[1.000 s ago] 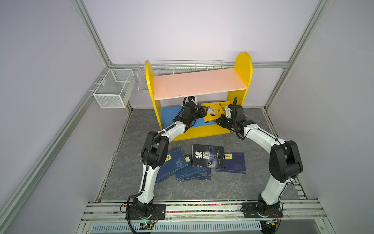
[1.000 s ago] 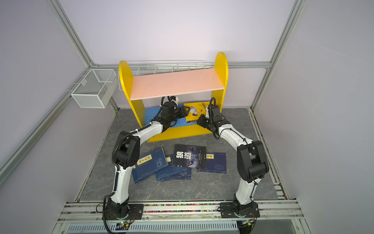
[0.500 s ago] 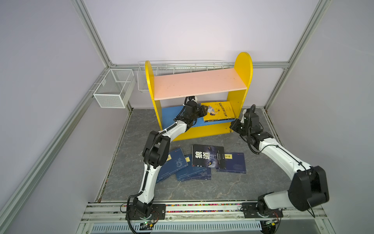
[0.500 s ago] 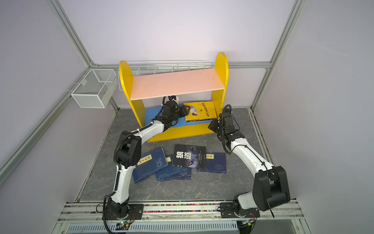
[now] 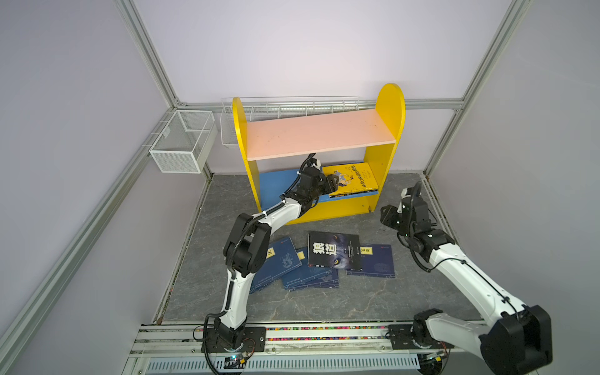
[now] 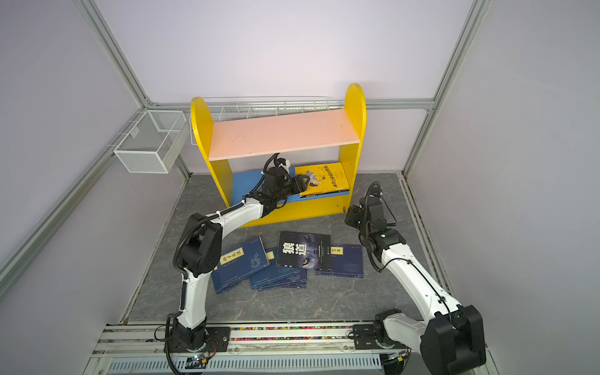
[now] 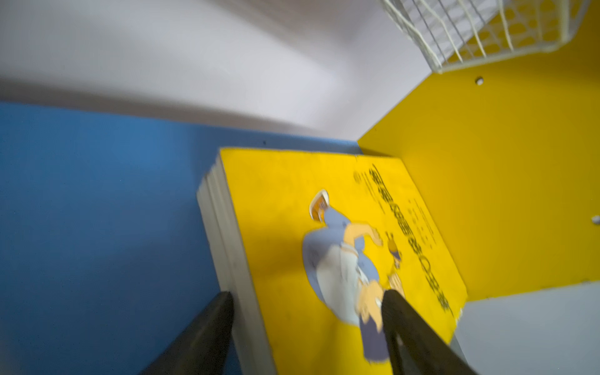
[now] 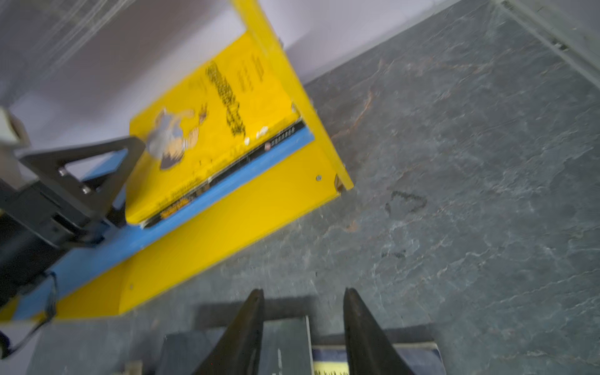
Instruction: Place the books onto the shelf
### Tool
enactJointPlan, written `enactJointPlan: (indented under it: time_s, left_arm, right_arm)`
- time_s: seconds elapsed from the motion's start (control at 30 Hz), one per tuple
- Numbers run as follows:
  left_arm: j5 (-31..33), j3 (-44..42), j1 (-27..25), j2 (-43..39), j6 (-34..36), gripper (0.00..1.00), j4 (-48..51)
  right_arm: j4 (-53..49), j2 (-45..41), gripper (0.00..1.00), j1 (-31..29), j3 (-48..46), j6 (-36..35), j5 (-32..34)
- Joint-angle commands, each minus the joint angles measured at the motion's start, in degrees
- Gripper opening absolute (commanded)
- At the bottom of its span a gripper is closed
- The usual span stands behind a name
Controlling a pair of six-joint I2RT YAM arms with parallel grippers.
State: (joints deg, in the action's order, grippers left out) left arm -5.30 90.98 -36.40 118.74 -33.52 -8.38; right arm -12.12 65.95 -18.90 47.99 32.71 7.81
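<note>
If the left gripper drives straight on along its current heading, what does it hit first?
The left gripper has open jaws astride the near edge of the yellow-covered book on the blue lower board, so it would likely push into that book first; the shelf's yellow side panel lies beyond.

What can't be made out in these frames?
- Under the yellow book: covers hidden by it, left wrist view; only page edges show.
- Middle navy book: label mostly covered by the black book, both top views.
- Left gripper: contact with that book blurred, left wrist view.
- Yellow book's title: smeared, right wrist view.
</note>
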Motion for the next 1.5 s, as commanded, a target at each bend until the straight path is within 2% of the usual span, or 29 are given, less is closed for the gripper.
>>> enactJointPlan:
  time_s: [0.0,0.13,0.23,0.3,0.37,0.5,0.63,0.8,0.97,1.1,1.23,1.33,1.47]
  left_arm:
    - [2.5,-5.4,-1.3,-9.6,2.9,0.75,-1.1]
    - [7.8,-11.1,-1.3,-18.2,5.3,0.78,6.4]
    - [10.9,-16.6,-1.3,-24.2,6.4,0.79,13.4]
    - [10.7,-21.9,-1.3,-28.1,7.4,0.78,15.8]
    - [8.9,-27.4,-1.3,-31.4,8.1,0.78,17.2]
    - [2.7,-35.7,-1.4,-35.4,10.7,0.78,20.7]
    - [-2.2,-39.8,-1.6,-34.8,13.5,0.78,22.9]
    - [-6.7,-42.5,-2.4,-32.7,15.8,0.74,19.6]
    - [-6.4,-41.7,-3.3,-28.7,17.3,0.66,20.8]
    - [-5.7,-40.5,-4.0,-26.4,16.6,0.53,22.8]
    - [-4.7,-40.0,-5.6,-24.6,16.9,0.38,23.2]
    - [-4.8,-39.9,-6.7,-23.8,17.2,0.30,23.4]
    - [-4.7,-39.7,-6.7,-23.3,17.0,0.25,23.4]
  right_arm:
    - [-3.2,-1.6,0.65,-4.4,-3.2,-8.9,-11.1]
    - [-6.3,-1.5,0.77,-6.3,-6.5,-9.8,-19.6]
    - [-5.6,-1.0,0.79,-6.4,-9.5,-9.1,-23.0]
    - [-6.1,0.8,0.78,-6.4,-10.4,-9.5,-25.2]
    - [-5.2,2.7,0.77,-6.4,-11.8,-9.9,-27.8]
    - [-4.1,6.5,0.75,-6.3,-13.0,-9.3,-26.7]
    - [-5.6,11.2,0.71,-5.5,-11.4,-8.7,-23.7]
    - [-5.8,17.0,0.69,-5.4,-9.2,-8.7,-24.8]
    - [-5.1,20.8,0.68,-5.4,-7.8,-9.4,-27.8]
    - [-3.7,22.6,0.65,-5.4,-7.0,-9.6,-29.0]
    - [0.9,22.2,0.62,-4.6,-6.8,-7.6,-31.9]
    - [4.1,21.3,0.59,-3.9,-6.1,-6.0,-35.2]
    - [7.3,19.2,0.52,-3.0,-5.5,-3.6,-38.4]
